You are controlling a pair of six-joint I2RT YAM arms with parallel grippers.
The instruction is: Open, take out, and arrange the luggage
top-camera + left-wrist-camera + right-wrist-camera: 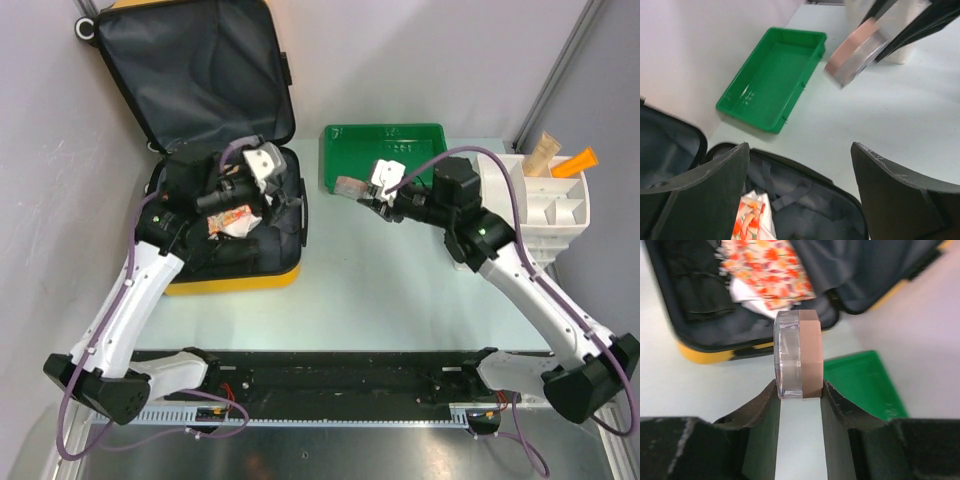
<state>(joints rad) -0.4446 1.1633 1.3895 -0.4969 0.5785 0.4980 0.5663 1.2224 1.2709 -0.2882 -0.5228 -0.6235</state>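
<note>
Your luggage (pixel 190 80) lies open just left of the green tray (pixel 420 140), your left jaws released above its lining. At the tray's near-left corner, your right jaws grasp a pink compact (pixel 351 187).

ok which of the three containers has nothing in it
The green tray, its floor bare. The open yellow luggage holds a floral cloth and the white organizer holds an orange item.
</note>
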